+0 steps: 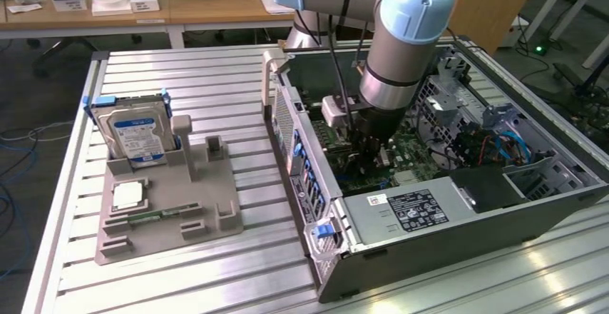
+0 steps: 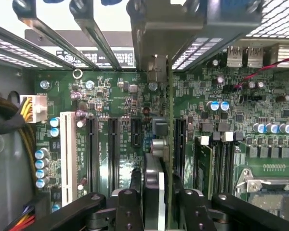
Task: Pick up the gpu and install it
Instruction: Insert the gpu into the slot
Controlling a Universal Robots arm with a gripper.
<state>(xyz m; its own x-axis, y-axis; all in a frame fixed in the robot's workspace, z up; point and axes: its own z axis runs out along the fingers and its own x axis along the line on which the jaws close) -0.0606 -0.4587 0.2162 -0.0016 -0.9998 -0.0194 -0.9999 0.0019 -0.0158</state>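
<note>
Exterior view first: slotted aluminium table (image 1: 190, 78), wide and silvery. Open desktop computer case (image 1: 329, 271) lying on its side toward the exterior view's right, with a labelled power supply (image 1: 409, 210) at the near end. Pale-blue-and-grey robot arm (image 1: 404, 50) plunging straight down into the case. Off to the exterior view's left, well apart from the case, a grey parts holder (image 1: 167, 214). Blue-labelled hard drive (image 1: 138, 132) upright at its back end. Square silvery chip (image 1: 128, 194) and a thin green strip, probably a memory stick (image 1: 152, 215), lying flat lower down on the same holder.

Down inside the case now. Gripper (image 1: 366, 150) deep among the components, just over the green board.

Wrist view: green motherboard (image 2: 111, 96) laid out beneath, with dark expansion slots in parallel and one white slot (image 2: 67, 154). White connector with yellow wires (image 2: 31, 108) at the edge, and a cluster of blue-topped capacitors (image 2: 41, 168) nearby. And there it is, the gpu (image 2: 154, 178), seen edge-on, standing upright on the motherboard in line with the slots, metal bracket end against the case's slotted rear wall. Gripper (image 2: 156, 207) straddling the card right at the near end. Clamped or slack on it? Clamped.
</note>
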